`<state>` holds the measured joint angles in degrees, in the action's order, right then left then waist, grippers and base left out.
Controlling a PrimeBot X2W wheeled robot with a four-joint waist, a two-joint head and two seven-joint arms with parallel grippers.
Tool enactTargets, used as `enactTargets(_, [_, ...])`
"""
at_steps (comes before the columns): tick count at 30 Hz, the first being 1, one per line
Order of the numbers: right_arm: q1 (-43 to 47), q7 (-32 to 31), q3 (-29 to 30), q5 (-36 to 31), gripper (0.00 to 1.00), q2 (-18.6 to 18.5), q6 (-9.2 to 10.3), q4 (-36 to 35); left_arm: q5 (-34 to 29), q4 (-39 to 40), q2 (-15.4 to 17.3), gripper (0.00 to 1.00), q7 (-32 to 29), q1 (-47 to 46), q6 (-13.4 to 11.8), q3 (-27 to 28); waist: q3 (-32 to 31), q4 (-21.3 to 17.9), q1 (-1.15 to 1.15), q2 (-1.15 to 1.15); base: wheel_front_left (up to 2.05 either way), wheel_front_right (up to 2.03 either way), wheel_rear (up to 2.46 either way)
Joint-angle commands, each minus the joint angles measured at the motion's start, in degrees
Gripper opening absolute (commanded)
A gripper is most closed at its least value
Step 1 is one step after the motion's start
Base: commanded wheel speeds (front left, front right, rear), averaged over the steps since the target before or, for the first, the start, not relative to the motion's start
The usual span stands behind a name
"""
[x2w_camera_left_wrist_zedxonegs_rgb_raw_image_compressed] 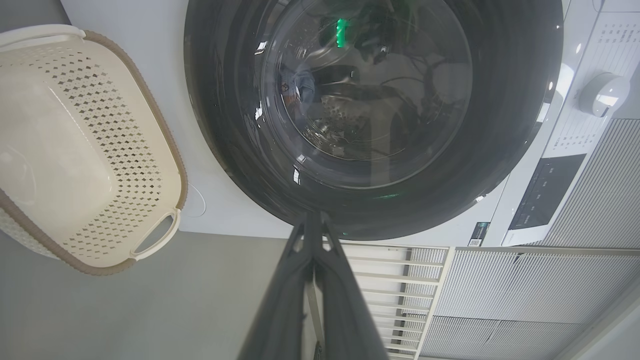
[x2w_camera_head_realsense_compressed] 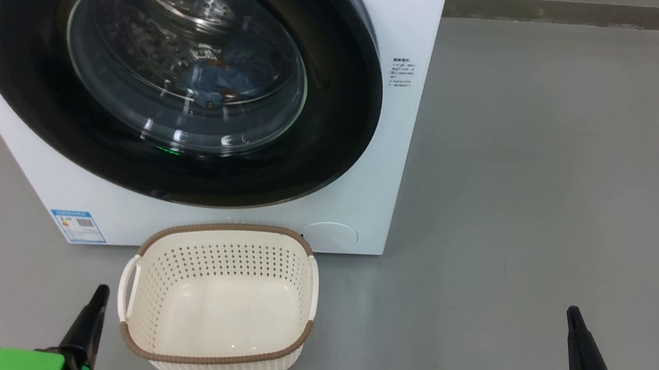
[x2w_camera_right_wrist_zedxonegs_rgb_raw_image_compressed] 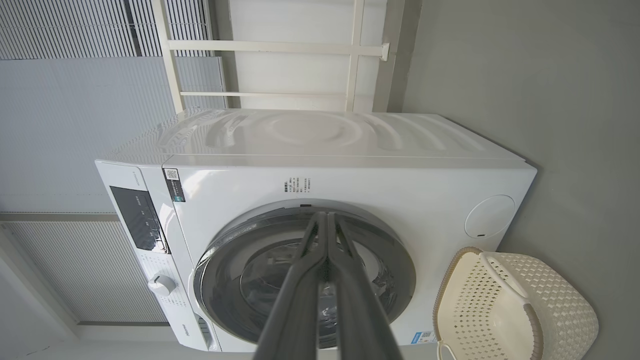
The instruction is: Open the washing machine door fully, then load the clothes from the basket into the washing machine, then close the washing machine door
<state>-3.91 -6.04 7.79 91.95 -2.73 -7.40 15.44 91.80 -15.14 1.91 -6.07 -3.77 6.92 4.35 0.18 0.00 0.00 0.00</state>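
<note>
Task looks complete: washing machine door (x2w_camera_head_realsense_compressed: 22,51) sits shut, clothes (x2w_camera_head_realsense_compressed: 224,77) lie behind it inside the washing machine (x2w_camera_head_realsense_compressed: 412,27), basket (x2w_camera_head_realsense_compressed: 225,228) stands empty just in front, left gripper (x2w_camera_head_realsense_compressed: 100,292) and right gripper (x2w_camera_head_realsense_compressed: 573,315) both closed, holding nothing, nothing left to do.

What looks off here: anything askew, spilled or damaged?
Nothing stands out. The washing machine door is shut flush, the clothes lie inside behind its glass, and the basket stands upright and empty in front.
</note>
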Motion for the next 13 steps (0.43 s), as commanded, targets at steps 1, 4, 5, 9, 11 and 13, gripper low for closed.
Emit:
enactTargets(1, [-2.3,-0.5,-1.3,0.2,0.0,-0.2,-0.09,-1.4,0.5,1.1,1.1,0.0,-0.3,-2.4,0.6,2.0,0.0,0.0,0.0,0.0,0.0,0.0,0.0])
enactTargets(4, [-2.3,-0.5,-1.3,0.2,0.0,-0.2,-0.09,-1.4,0.5,1.1,1.1,0.0,-0.3,-2.4,0.6,2.0,0.0,0.0,0.0,0.0,0.0,0.0,0.0])
enactTargets(5, [-2.3,-0.5,-1.3,0.2,0.0,-0.2,-0.09,-1.4,0.5,1.1,1.1,0.0,-0.3,-2.4,0.6,2.0,0.0,0.0,0.0,0.0,0.0,0.0,0.0])
enactTargets(9, [-2.3,-0.5,-1.2,0.2,0.0,-0.2,-0.09,-1.4,0.5,1.1,1.1,0.0,-0.3,-2.4,0.6,2.0,0.0,0.0,0.0,0.0,0.0,0.0,0.0])
enactTargets(11, [-2.3,-0.5,-1.2,0.2,0.0,-0.2,-0.09,-1.4,0.5,1.1,1.1,0.0,-0.3,-2.4,0.6,2.0,0.0,0.0,0.0,0.0,0.0,0.0,0.0])
enactTargets(13, [-2.3,-0.5,-1.2,0.2,0.0,-0.2,-0.09,-1.4,0.5,1.1,1.1,0.0,-0.3,-2.4,0.6,2.0,0.0,0.0,0.0,0.0,0.0,0.0,0.0])
